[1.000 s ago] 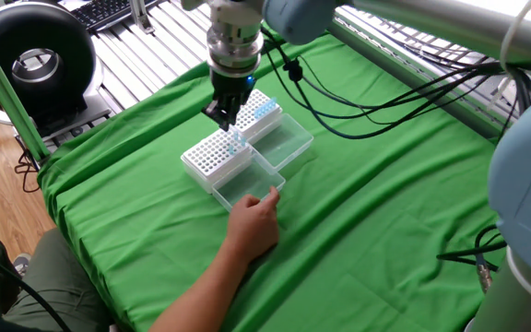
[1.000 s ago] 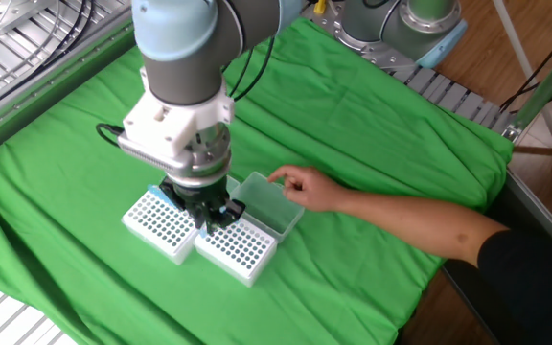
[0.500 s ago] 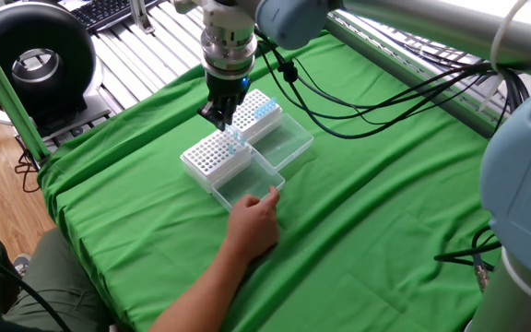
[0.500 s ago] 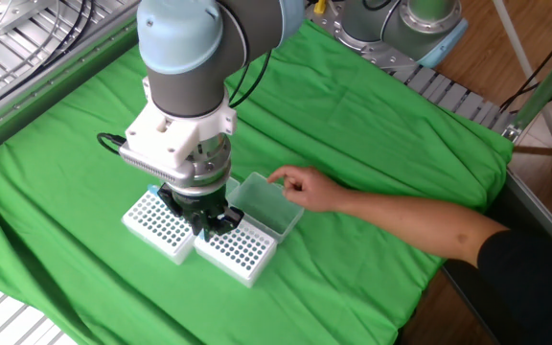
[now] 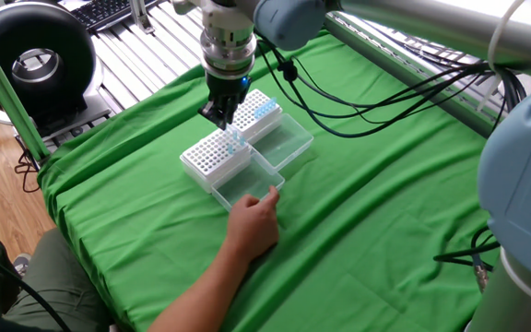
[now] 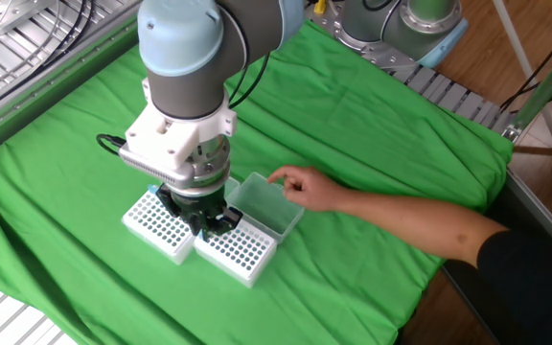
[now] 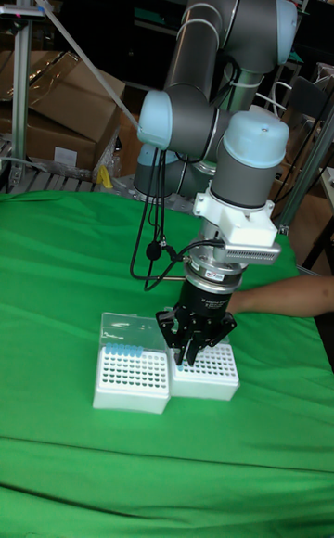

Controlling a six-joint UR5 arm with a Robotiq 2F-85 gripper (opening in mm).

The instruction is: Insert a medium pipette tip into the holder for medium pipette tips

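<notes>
Two white racks sit side by side on green cloth; my gripper hangs above the holder for medium pipette tips. Opposite view: fingers narrow. Tall view: grip contents unclear.

The gripper hangs low over the seam between the two racks. A person's hand rests on the open clear lid, blocking that side. The green cloth of the desk beyond the racks lies open all round.
</notes>
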